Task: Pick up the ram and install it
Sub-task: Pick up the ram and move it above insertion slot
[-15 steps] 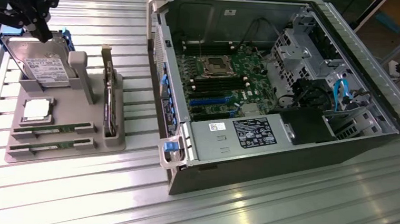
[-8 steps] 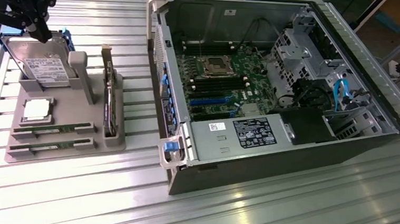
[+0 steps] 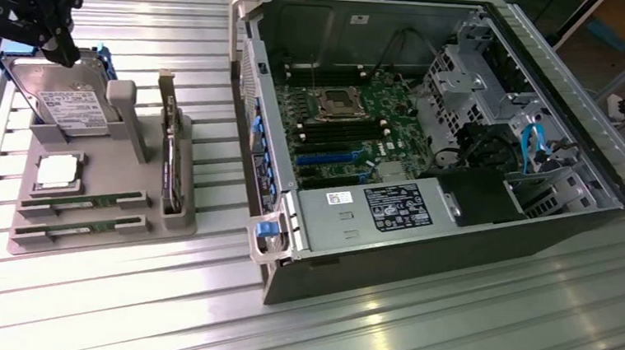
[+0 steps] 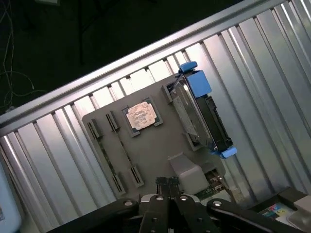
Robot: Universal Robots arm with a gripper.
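Observation:
Two green ram sticks lie flat in slots of a grey holder (image 3: 122, 224): one ram stick (image 3: 74, 203) and a second (image 3: 67, 230) nearer the holder's front edge. The wrist view shows them as thin strips, one ram stick (image 4: 107, 155) beside the other (image 4: 125, 151). My black gripper (image 3: 63, 49) hangs above the holder's far corner, over the hard drive and well above and away from the sticks. The gripper (image 4: 167, 183) is shut with nothing between its fingers.
The holder also carries a silver hard drive (image 3: 69, 108) in a blue caddy (image 4: 198, 82), a processor chip (image 3: 58, 170) and a dark expansion card (image 3: 168, 157) standing on edge. An open computer case (image 3: 426, 133) lies on the exterior view's right, motherboard (image 3: 349, 128) exposed, on a ribbed metal table (image 3: 116, 310).

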